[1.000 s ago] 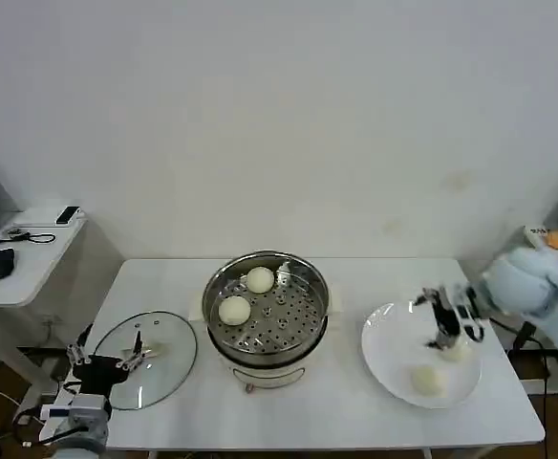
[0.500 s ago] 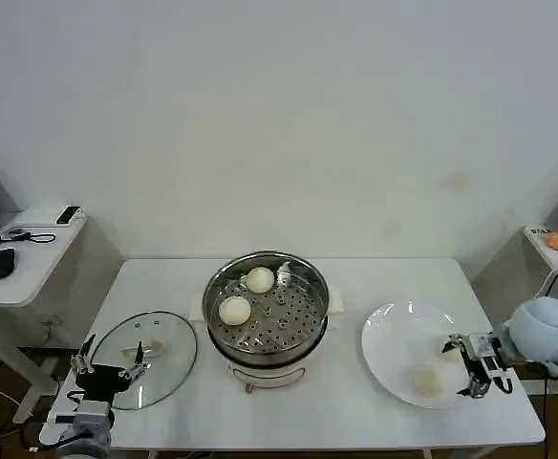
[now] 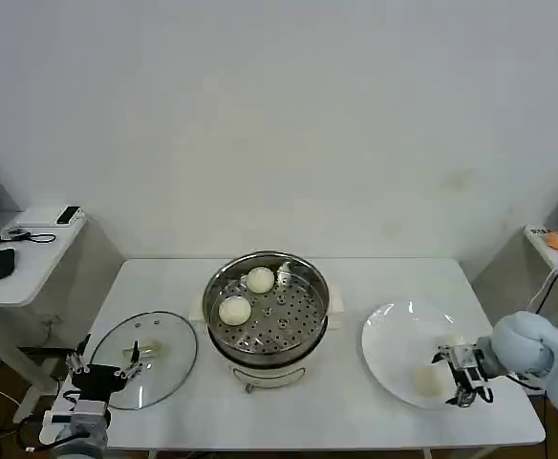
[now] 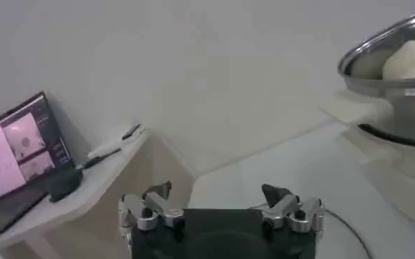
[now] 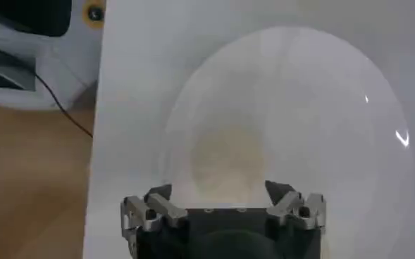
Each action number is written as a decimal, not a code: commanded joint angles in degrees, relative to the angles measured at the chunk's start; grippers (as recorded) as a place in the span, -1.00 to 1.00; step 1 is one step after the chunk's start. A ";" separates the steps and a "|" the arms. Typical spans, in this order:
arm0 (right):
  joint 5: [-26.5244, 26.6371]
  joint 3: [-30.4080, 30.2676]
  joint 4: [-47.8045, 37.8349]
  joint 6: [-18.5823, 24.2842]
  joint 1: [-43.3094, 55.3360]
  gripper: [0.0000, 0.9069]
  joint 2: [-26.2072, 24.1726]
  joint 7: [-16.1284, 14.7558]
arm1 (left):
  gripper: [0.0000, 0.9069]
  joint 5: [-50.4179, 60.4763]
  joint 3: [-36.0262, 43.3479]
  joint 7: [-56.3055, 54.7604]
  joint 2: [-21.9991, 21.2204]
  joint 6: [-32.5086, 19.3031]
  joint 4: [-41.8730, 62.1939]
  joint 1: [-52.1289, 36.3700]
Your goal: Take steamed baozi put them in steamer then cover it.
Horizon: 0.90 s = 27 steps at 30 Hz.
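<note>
While two smooth round baozi [image 3: 234,310] sit in shiny perforated steamer [image 3: 266,308] at centre, right gripper [image 3: 457,376] spread wide beside baozi on glossy white plate [image 3: 394,337] lower right, left gripper [image 3: 107,363] released at glass cover [image 3: 145,359] lower left.

White plate [image 3: 398,337] (right), side desk [image 3: 26,251]

Four baozi in all — two in the steamer [image 3: 265,304], at [image 3: 260,279] and [image 3: 234,310], and two on the plate [image 3: 394,356], at [image 3: 426,381] and [image 3: 454,342]. One steamer, one plate, one cover [image 3: 145,359] — two grippers, left [image 3: 104,363] and right [image 3: 457,373].
</note>
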 commanded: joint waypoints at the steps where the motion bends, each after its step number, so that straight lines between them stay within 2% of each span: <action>1: -0.66 -0.14 -1.48 -0.27 0.18 1.00 2.23 0.27 | 1.00 0.01 0.07 -0.01 -0.05 -0.02 0.16 -0.04; 4: -0.33 -0.28 -1.67 -0.75 0.68 1.00 2.38 0.14 | 1.00 0.03 0.14 -0.03 -0.10 -0.02 0.18 -0.06; 8: -0.08 -0.67 -1.71 -1.16 0.94 0.80 2.27 -0.08 | 1.00 0.02 0.12 -0.03 -0.10 0.00 0.12 -0.14; 13: 0.35 -1.02 -1.56 -1.89 1.07 0.67 2.12 -0.62 | 1.00 0.04 0.22 -0.06 -0.20 -0.01 0.16 -0.20; 15: 0.54 -1.37 -1.63 -2.11 1.23 0.49 2.08 -0.88 | 1.00 0.03 0.25 -0.08 -0.23 0.00 0.14 -0.23; 24: 1.74 -3.99 -1.72 -2.58 4.51 0.40 1.65 -1.69 | 1.00 0.00 0.28 -0.10 -0.30 -0.02 0.13 -0.27; 27: 1.91 -4.54 -2.07 -2.02 6.92 0.40 1.50 -3.25 | 1.00 -0.05 0.27 -0.11 -0.42 0.05 -0.03 -0.45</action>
